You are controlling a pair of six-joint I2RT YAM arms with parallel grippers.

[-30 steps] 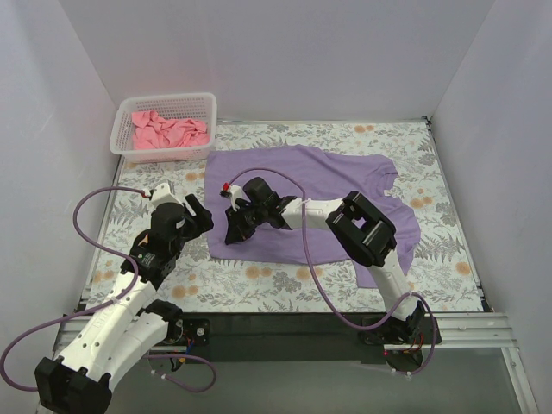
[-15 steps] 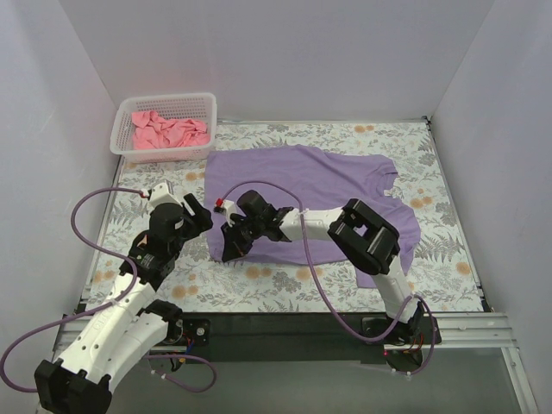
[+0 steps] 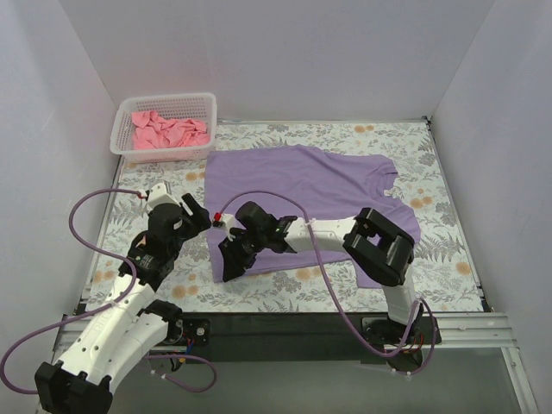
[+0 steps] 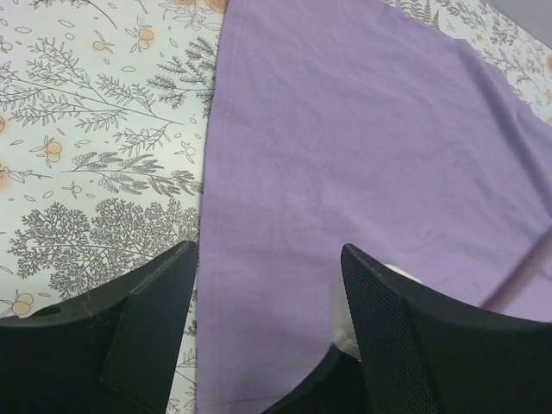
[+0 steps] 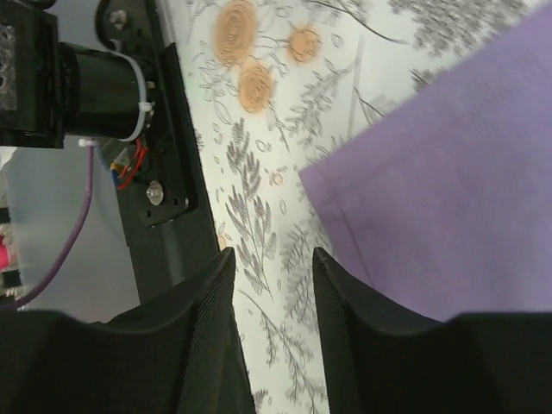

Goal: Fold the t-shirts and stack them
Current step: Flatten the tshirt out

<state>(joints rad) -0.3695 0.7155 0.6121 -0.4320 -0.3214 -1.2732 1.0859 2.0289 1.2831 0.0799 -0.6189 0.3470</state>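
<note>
Top external view: the lavender t-shirt (image 3: 310,181) lies spread flat on the floral surface (image 3: 448,259), and the salmon t-shirt (image 3: 168,131) sits bunched in the basket (image 3: 159,156). The left claw (image 4: 267,259) gapes wide over the left hem. The right claw (image 5: 272,259), narrowly parted, hangs over the near-left corner. Neither holds cloth. I'd pinch low at the hem, catching both layers.

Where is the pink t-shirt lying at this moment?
In the top view, the pink t-shirt lies crumpled inside the white basket at the table's far-left corner, just beyond the spread purple t-shirt.
</note>
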